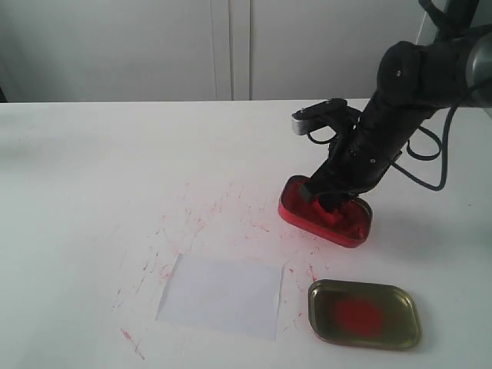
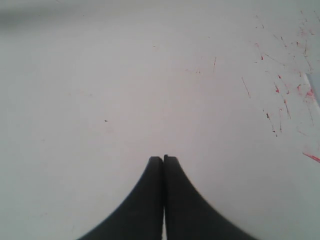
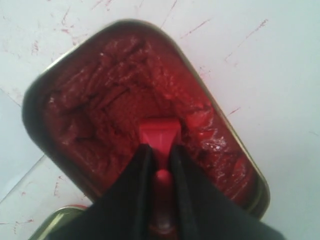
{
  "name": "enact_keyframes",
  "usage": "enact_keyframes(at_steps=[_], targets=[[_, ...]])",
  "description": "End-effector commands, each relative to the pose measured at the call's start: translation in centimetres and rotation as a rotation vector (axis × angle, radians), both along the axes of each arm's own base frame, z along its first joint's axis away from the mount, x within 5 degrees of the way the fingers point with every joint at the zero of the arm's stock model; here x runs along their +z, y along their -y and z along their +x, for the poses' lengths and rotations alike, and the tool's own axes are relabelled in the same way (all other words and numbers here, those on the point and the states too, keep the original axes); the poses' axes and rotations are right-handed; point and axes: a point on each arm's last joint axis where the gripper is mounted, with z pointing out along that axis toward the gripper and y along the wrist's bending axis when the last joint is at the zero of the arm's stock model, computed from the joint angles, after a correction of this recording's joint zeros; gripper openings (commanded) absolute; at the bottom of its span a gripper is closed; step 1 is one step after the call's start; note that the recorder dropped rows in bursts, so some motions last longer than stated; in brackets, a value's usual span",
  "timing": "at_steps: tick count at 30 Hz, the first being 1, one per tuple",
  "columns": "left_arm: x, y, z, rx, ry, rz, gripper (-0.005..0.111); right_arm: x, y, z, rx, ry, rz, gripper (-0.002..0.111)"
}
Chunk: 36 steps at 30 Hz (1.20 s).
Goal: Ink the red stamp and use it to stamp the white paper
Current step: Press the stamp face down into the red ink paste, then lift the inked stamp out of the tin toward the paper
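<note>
In the right wrist view my right gripper [image 3: 160, 150] is shut on the red stamp [image 3: 160, 134], whose square base is down in the lumpy red paste of the red tin [image 3: 100, 95]. The exterior view shows the same right gripper [image 1: 329, 201] reaching down into the red tin [image 1: 296, 209]. The white paper [image 1: 223, 295] lies flat on the table, nearer the front and to the left of the tin. My left gripper [image 2: 163, 159] is shut with nothing in it, above bare tabletop; it does not appear in the exterior view.
A gold-coloured tin lid [image 1: 364, 314] with a red smear lies to the right of the paper. Red smudges [image 1: 192, 219] mark the white tabletop [image 1: 92, 177] around the paper and tin. White cabinet fronts stand behind the table.
</note>
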Motion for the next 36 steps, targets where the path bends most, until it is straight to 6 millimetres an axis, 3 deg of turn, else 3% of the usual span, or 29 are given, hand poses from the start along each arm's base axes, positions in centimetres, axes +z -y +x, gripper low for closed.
enact_keyframes(at_steps=[1, 6, 18, 28, 36], targets=[[-0.1, 0.0, 0.0, 0.002, 0.0, -0.009, 0.0, -1.0, 0.6, 0.2, -0.003, -0.044, 0.018, 0.0], [-0.1, 0.0, 0.0, 0.002, 0.0, -0.009, 0.0, -2.4, 0.7, 0.5, -0.016, -0.094, 0.031, 0.0], [-0.1, 0.0, 0.0, 0.002, 0.0, -0.009, 0.0, -2.5, 2.1, 0.8, -0.028, -0.114, 0.085, 0.0], [-0.1, 0.0, 0.0, 0.002, 0.0, -0.009, 0.0, -5.0, 1.5, 0.6, -0.036, -0.175, 0.138, 0.0], [-0.1, 0.0, 0.0, 0.002, 0.0, -0.009, 0.0, -5.1, 1.5, 0.6, -0.037, -0.183, 0.146, 0.0]])
